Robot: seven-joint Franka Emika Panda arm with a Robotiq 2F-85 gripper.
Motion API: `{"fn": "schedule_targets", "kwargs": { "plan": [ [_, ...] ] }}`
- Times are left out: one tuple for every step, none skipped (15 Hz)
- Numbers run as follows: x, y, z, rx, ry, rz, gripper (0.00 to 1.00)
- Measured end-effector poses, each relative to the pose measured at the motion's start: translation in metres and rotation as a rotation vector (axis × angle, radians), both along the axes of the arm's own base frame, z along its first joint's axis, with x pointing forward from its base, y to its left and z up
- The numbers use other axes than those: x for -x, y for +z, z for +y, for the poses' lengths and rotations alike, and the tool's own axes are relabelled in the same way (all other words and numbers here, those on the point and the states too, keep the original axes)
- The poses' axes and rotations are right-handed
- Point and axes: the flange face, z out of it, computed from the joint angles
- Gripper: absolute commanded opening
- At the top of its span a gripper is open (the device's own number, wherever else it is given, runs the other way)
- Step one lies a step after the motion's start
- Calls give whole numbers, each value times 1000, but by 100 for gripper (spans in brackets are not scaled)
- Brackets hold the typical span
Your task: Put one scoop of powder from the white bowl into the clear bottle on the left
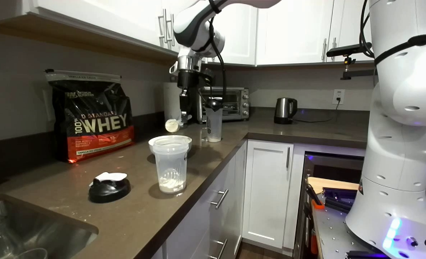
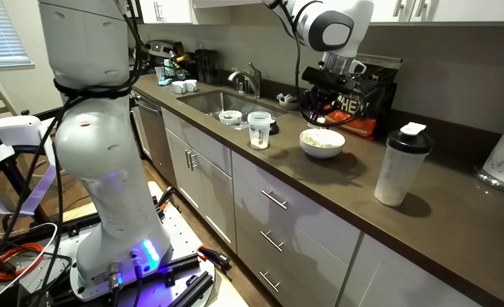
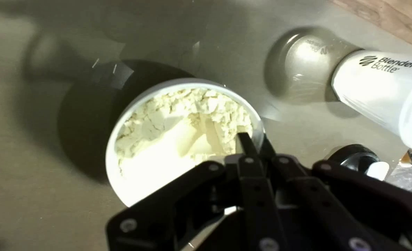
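Cream powder (image 1: 170,126) seemingly fills the scoop (image 1: 176,124) the gripper (image 3: 256,145) grasps above the bowl (image 2: 321,152); pouring into the left bottle (image 2: 259,126) remains.

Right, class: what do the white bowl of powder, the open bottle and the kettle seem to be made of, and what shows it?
White bowl: smooth and opaque; perhaps glazed ceramic, though plastic is possible.
Open bottle: likely plastic with a frosted finish, since powder shows hazily through its wall.
Kettle: apparently shiny stainless steel, from its silvery, reflective body.
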Motion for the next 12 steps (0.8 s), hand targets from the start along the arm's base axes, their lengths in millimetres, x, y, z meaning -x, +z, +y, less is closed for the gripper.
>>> {"fn": "schedule_targets", "kwargs": {
  "plan": [
    [4,3,1,-9,3,1,1],
    [7,6,1,-18,9,4,1],
    [11,10,3,-29,16,7,1],
    [15,14,3,-39,23,11,1],
    [18,18,5,-51,30,14,1],
    [21,22,6,-64,39,16,1],
    [24,26,7,-74,46,19,1],
    [27,30,8,-85,54,23,1],
    [29,34,10,-95,60,27,1],
    [31,37,11,-105,63,31,1],
    [33,40,12,-116,65,33,1],
    [35,43,14,-123,69,35,1]
  ]
}}
